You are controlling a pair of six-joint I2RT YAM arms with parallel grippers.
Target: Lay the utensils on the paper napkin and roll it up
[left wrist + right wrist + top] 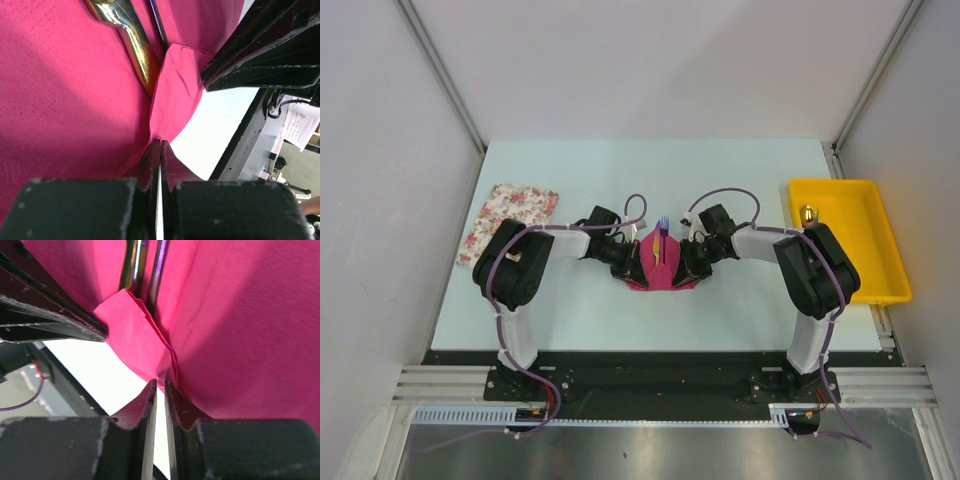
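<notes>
Right now L claw (160, 145) is shut, tips pinching the edge of the magenta-pink thin paper napkin (65, 100). R claw (160, 384) has jaws nearly together w/ a slim slit. The napkin's fold reaches its tips; can't tell if it's clamped. Claws face each other across a raised, creased corner flap. Napkin is matte, faintly dimpled. On it, side by side, lie the glossy yellow-orange metal utensil (135, 45) and the slim purple metal fork (663, 225), tines past the napkin's far edge. Napkin sits mid-way on the pale table (620, 180), approx. halfway btw left and right edges. Arms bent at elbows, forearms angled inward, wrists low.
</notes>
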